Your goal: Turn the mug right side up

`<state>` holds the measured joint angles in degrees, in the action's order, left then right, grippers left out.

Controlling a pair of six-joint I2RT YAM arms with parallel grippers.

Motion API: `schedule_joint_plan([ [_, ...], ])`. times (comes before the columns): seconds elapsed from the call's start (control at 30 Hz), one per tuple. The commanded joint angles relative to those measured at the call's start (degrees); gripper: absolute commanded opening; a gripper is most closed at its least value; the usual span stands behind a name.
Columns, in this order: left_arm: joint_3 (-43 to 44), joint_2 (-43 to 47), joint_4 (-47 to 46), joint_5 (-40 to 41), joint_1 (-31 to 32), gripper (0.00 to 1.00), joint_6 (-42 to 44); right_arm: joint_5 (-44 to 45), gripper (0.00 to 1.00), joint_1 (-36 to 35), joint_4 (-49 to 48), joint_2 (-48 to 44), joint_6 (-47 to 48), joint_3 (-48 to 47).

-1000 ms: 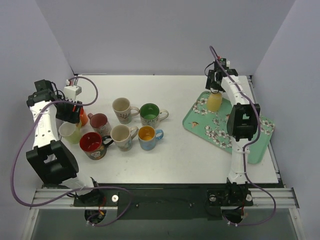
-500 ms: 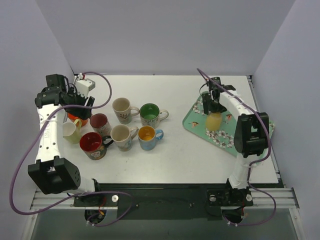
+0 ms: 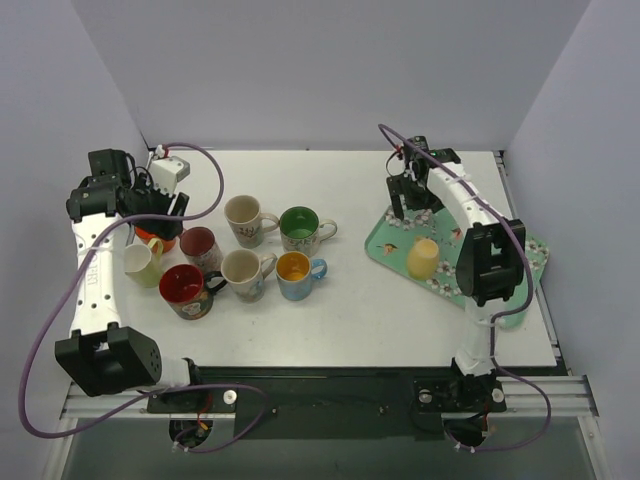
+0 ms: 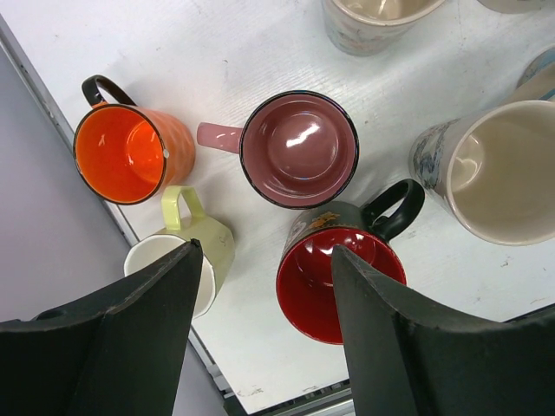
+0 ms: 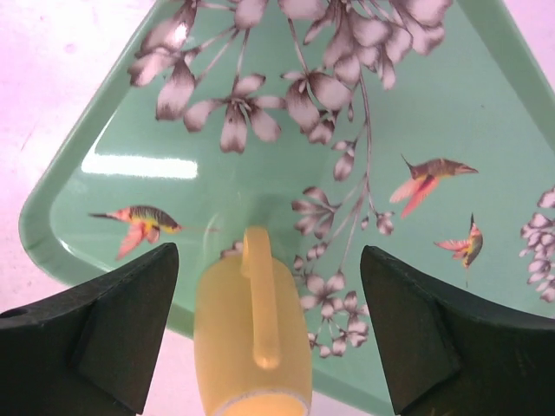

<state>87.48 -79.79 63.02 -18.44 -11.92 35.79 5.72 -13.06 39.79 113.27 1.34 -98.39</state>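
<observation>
- Yellow mug (image 5: 253, 347) stands upside down on the green floral tray (image 5: 486, 130), base uppermost, near the tray's corner; it is not upright.
- From my remote console, the top camera shows the right gripper (image 3: 410, 205) hanging above the tray's far end, apart from the mug. Its jaws are spread wide and hold nothing.
- In the right wrist view the mug sits low in the frame, between the two dark fingers (image 5: 87, 329), touching neither.
- The tray rests on the right side of the white desk (image 3: 350, 320), printed with blossoms and small birds.
- On the left, I see the left gripper (image 4: 264, 250) poised over a cluster of upright mugs, jaws parted and empty.
- Beneath it stand an orange mug (image 4: 128, 154), a maroon mug (image 4: 299, 149), a red mug (image 4: 338, 282) with a black handle, and a pale yellow-green mug (image 4: 186, 251).
- A cream mug (image 4: 499, 173) stands just beside the red one.
- Further toward the desk's middle, a green-lined mug (image 3: 300, 228) and a blue mug (image 3: 295, 272) stand close together.
</observation>
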Motion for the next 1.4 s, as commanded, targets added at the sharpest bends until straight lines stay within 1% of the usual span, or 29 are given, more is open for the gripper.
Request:
schedule_joint_plan([
  [0.0,0.06,1.74,0.52,-0.37,0.06,0.71,0.60,2.36,0.80,0.14,13.72,8.62,-2.74,-6.63],
  [0.07,0.06,1.57,0.61,-0.37,0.06,0.71,1.03,4.48,0.80,0.40,14.26,9.33,-2.93,-5.86],
  [0.13,0.14,1.39,0.61,-0.37,-0.03,0.71,1.12,1.52,0.79,1.01,15.05,9.95,-3.10,-5.23],
  [0.2,0.23,1.30,0.43,-0.72,0.06,0.71,1.04,0.00,0.72,1.28,15.75,10.65,-3.01,-4.88],
  [0.23,0.32,1.30,0.43,-0.90,0.06,0.71,0.95,0.00,0.61,1.28,16.02,11.09,-2.93,-4.53],
  [0.27,0.41,1.30,0.35,-1.25,0.06,0.71,0.77,-0.70,0.54,1.28,15.93,11.27,-2.84,-4.36],
  [0.3,0.50,1.39,0.43,-1.51,0.14,0.71,0.77,-1.05,0.36,1.37,16.11,11.53,-2.58,-4.27],
  [0.33,0.58,1.48,0.52,-1.60,0.15,0.71,0.68,-1.75,0.27,1.37,15.93,11.62,-2.49,-4.09],
  [0.37,0.58,1.57,0.52,-1.60,0.15,0.71,0.68,-2.11,0.06,1.46,15.93,11.44,-2.40,-4.18],
  [0.4,0.67,1.57,0.61,-1.78,0.06,0.71,0.77,-2.46,0.00,1.46,15.93,11.27,-2.40,-4.27],
  [0.5,0.76,1.83,1.22,-1.78,0.23,0.71,0.68,-1.24,0.00,1.46,15.41,9.17,-2.31,-4.88],
  [0.6,1.20,2.09,2.19,-2.83,0.58,0.71,0.51,-1.93,0.00,1.37,12.70,3.21,-1.78,-3.92],
  [0.63,1.72,2.09,2.54,-4.57,0.59,0.71,0.68,-2.28,0.00,1.11,9.72,1.35,-1.78,-2.18],
  [0.67,1.99,2.09,3.41,-5.46,0.85,0.71,0.77,-3.16,0.00,1.02,8.13,-2.93,-0.30,-0.77],
  [0.7,2.95,2.01,3.86,-7.91,1.02,0.71,0.77,-3.69,0.00,0.67,3.85,-5.15,-0.20,2.73],
  [0.73,3.22,2.09,4.82,-9.32,1.55,0.71,0.77,-4.91,0.00,0.58,1.02,-10.21,-0.11,6.51],
  [0.77,4.18,1.92,5.26,-11.69,1.90,0.72,0.68,-7.19,0.00,0.23,-4.66,-12.96,0.15,9.24],
  [0.8,4.45,1.92,5.88,-13.19,3.12,0.72,0.42,-8.25,0.00,0.31,-7.42,-17.43,-0.11,14.49],
  [0.83,5.32,1.66,6.14,-15.55,3.74,0.72,0.07,-9.83,0.00,0.14,-13.71,-20.08,-0.29,16.89],
  [0.87,5.59,1.74,6.67,-17.06,5.58,0.72,-0.11,-10.54,0.00,0.05,-16.38,-23.76,-0.72,21.61],
  [0.9,6.38,1.39,6.67,-19.68,6.46,0.72,-0.63,-11.16,0.00,0.05,-20.94,-25.11,-0.82,23.23],
  [0.97,7.34,1.04,6.32,-23.11,9.89,0.72,-2.38,-11.52,0.00,-0.21,-25.00,-28.71,-0.73,27.10],
  [1.0,7.61,0.86,5.80,-24.18,13.12,0.73,-3.09,-11.86,0.00,-0.21,-26.07,-30.90,-0.55,28.85],
  [1.07,9.02,0.34,5.01,-29.44,17.17,0.74,-4.06,-13.79,0.00,-0.39,-28.62,-34.41,-0.64,30.26],
  [1.13,10.33,-0.37,2.82,-32.78,21.56,0.76,-6.43,-17.83,0.00,-0.91,-29.86,-37.75,-1.34,30.89],
  [1.17,10.43,-0.80,1.50,-33.76,23.77,0.77,-9.22,-21.50,0.00,-1.35,-30.55,-39.25,-1.34,30.98],
  [1.23,10.69,-1.59,-4.72,-36.13,26.85,0.80,-14.57,-26.26,0.00,-2.67,-31.61,-42.51,-4.23,30.71],
  [1.33,11.65,-3.53,-7.12,-42.54,29.93,0.81,-17.50,-28.65,0.00,-6.87,-33.02,-47.61,-7.93,30.36],
  [1.37,11.57,-4.66,-9.74,-43.08,31.77,0.82,-20.47,-29.09,0.00,-7.85,-33.46,-49.79,-8.63,30.54],
])
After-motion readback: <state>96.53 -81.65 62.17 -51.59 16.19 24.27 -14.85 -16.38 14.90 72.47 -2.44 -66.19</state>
